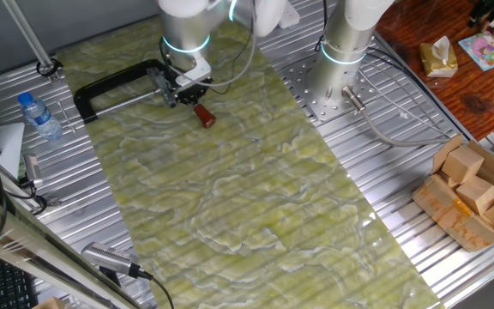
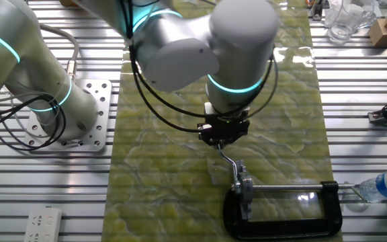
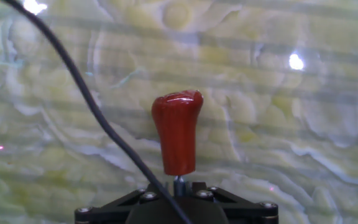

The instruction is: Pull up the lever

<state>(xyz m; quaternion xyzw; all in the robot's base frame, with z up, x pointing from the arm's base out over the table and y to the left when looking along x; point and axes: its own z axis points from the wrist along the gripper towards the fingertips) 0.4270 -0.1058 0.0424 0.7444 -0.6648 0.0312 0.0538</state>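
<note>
Where the gripper (image 1: 187, 88) hangs low beside the black clamp (image 1: 114, 86), we see the lever (image 1: 202, 114) jutting past it over the green mat (image 1: 256, 197), red tip foremost. Its fingers are nearly shut on the lever's metal stem.
</note>
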